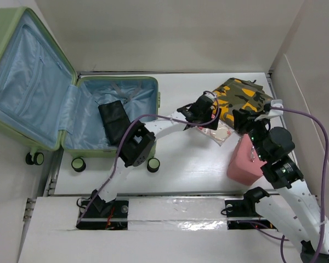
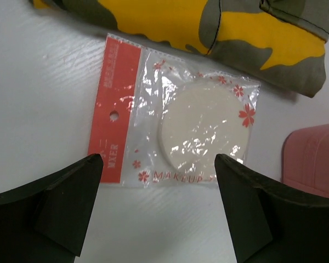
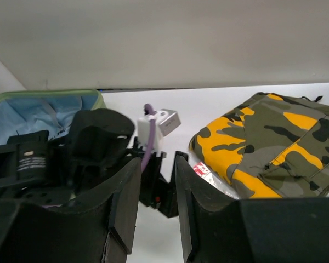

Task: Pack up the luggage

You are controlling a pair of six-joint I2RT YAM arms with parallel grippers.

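The luggage (image 1: 118, 109), a pale green hard-shell suitcase with blue lining, lies open at the left with its lid (image 1: 27, 82) propped back. A black flat item (image 1: 114, 121) lies in its base. My left gripper (image 1: 199, 119) is open and empty, just above a clear makeup sponge packet (image 2: 175, 120) on the table, its fingers (image 2: 71, 203) over the packet's near edge. My right gripper (image 1: 244, 121) is a little open and empty, near the camouflage bag (image 1: 241, 97). In the right wrist view its jaws (image 3: 156, 181) face the left arm and the luggage (image 3: 44, 109).
The yellow-green camouflage bag (image 2: 219, 27) lies at the back right, touching the packet's far edge. A pink pouch (image 1: 244, 161) stands under my right arm and shows in the left wrist view (image 2: 312, 159). The suitcase wheels (image 1: 78, 164) sit at the table's front left.
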